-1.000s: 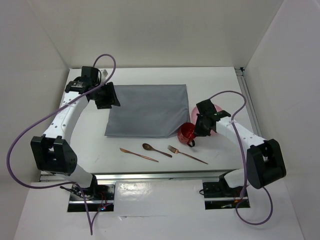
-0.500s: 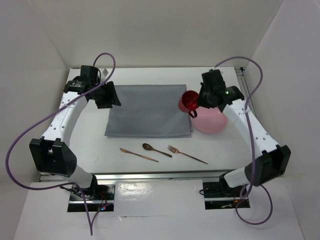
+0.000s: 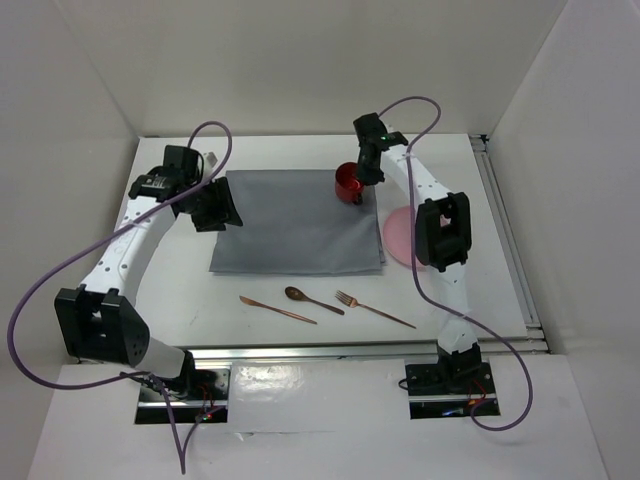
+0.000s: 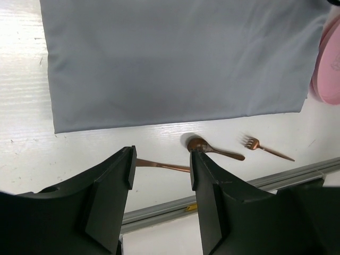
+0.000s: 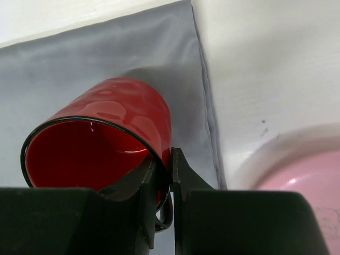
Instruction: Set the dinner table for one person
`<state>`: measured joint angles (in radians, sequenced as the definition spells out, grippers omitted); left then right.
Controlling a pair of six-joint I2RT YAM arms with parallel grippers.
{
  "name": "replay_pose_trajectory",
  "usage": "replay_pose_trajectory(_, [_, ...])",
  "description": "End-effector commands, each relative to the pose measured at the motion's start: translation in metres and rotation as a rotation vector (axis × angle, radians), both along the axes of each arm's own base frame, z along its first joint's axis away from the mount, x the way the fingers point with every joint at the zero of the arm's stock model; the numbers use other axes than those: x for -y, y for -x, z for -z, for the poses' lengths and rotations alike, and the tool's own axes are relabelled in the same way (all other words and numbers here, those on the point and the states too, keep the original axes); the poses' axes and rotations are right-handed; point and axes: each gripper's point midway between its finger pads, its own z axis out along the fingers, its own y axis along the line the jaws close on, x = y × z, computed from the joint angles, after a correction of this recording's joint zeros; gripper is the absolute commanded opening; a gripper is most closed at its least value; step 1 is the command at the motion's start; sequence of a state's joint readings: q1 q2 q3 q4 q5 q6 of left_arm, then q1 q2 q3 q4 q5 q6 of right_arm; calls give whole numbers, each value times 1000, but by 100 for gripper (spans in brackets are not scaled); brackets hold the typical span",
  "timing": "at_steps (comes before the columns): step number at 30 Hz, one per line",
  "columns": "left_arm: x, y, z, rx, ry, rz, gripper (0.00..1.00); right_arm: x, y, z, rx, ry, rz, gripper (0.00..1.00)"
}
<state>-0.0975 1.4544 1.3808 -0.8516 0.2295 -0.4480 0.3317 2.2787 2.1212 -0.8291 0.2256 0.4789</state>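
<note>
The right arm is hiding part of the pink plate (image 3: 398, 235) in the top view, and both wrist views are cutting it off at the edge. It is lying just beside the right side of the grey cloth (image 3: 295, 220).

In the left wrist view the black fingers are covering part of the knife (image 4: 159, 165). In the top view the left gripper (image 3: 226, 208) is looking like a dark lump by the left edge of the cloth, and its jaws are hard to make out there. The left wrist view is showing them standing wide apart with nothing between them.

The right gripper (image 5: 166, 170) is pinching the rim of the red mug (image 5: 117, 127) next to its handle, with its fingers almost together. The fingers are hiding most of the handle. The mug is tilting, with its mouth facing the camera, over the far right corner of the cloth. I cannot tell if it is touching the cloth.

Only the top view is showing all the cutlery uncovered. The knife, the spoon (image 3: 312, 299) and the fork (image 3: 375, 309) are lying in a row on the near side of the cloth, apart from it.

The dinner table (image 3: 300, 150) is spreading out white all around the cloth, and its metal rail (image 3: 330, 350) is running along the near side, past the cutlery.
</note>
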Motion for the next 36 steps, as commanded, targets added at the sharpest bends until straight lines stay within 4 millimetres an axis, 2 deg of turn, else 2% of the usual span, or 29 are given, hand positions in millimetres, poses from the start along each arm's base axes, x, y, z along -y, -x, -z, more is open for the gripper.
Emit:
replay_pose_trajectory(1, [4, 8, -2, 12, 13, 10, 61, 1, -35, -55, 172, -42, 39, 0])
replay_pose_trajectory(5, [3, 10, 2, 9, 13, 9, 61, 10, -37, -36, 144, -29, 64, 0])
replay_pose_trajectory(6, [3, 10, 2, 9, 13, 9, 61, 14, -40, -37, 150, -41, 68, 0])
replay_pose_trajectory(10, [3, 12, 6, -2, 12, 9, 61, 21, -43, -15, 113, -52, 82, 0])
replay_pose_trajectory(15, [3, 12, 8, 1, 7, 17, 62, 13, -46, 3, 88, -72, 49, 1])
replay_pose_trajectory(16, [3, 12, 8, 1, 7, 17, 62, 11, -45, 3, 85, -79, 44, 15])
replay_pose_trajectory(18, [2, 14, 9, -5, 1, 26, 62, 9, -45, 3, 82, -90, 36, 35])
replay_pose_trajectory(19, [3, 15, 10, -1, -12, 38, 62, 6, -44, -10, 100, -107, 26, 63])
replay_pose_trajectory(20, [3, 15, 10, -1, -13, 38, 62, 6, -44, -16, 117, -112, 26, 73])
replay_pose_trajectory(21, [3, 15, 10, -1, -13, 38, 62, 5, -43, -27, 135, -126, 18, 77])
replay_pose_trajectory(22, [4, 16, 7, 12, -22, 40, 64, 6, -40, -51, 178, -138, 16, 80])
replay_pose_trajectory(24, [7, 17, 4, 21, -21, 49, 64, 9, -34, -79, 226, -149, 29, 80])
replay_pose_trajectory(25, [7, 20, 4, 23, -20, 49, 64, 25, -21, -108, 276, -140, 70, 80])
replay_pose_trajectory(26, [10, 21, 4, 23, -20, 59, 65, 29, -18, -126, 337, -143, 82, 80])
replay_pose_trajectory(27, [10, 21, 4, 23, -20, 59, 65, 40, -1, -109, 307, -110, 104, 80])
replay_pose_trajectory(28, [10, 21, 4, 23, -20, 59, 65, 51, 10, -114, 321, -103, 123, 79])
replay_pose_trajectory(29, [9, 21, 2, 36, -38, 57, 65, 61, 28, -150, 399, -126, 133, 79])
replay_pose_trajectory(30, [7, 21, 2, 37, -47, 51, 65, 71, 42, -149, 392, -140, 167, 79])
replay_pose_trajectory(31, [10, 21, -2, 59, -51, 57, 66, 88, 64, -112, 302, -141, 191, 79])
replay_pose_trajectory(32, [13, 22, -2, 62, -56, 75, 68, 100, 86, -120, 304, -156, 210, 79])
replay_pose_trajectory(33, [12, 19, -2, 76, -76, 70, 73, 117, 101, -110, 268, -180, 267, 79])
replay_pose_trajectory(34, [13, 19, -2, 80, -91, 83, 78, 126, 117, -95, 223, -187, 297, 79])
replay_pose_trajectory(35, [17, 21, -1, 83, -102, 94, 82, 135, 144, -60, 126, -183, 339, 79])
replay_pose_trajectory(36, [15, 22, 4, 76, -124, 90, 82, 141, 160, -55, 109, -218, 386, 79])
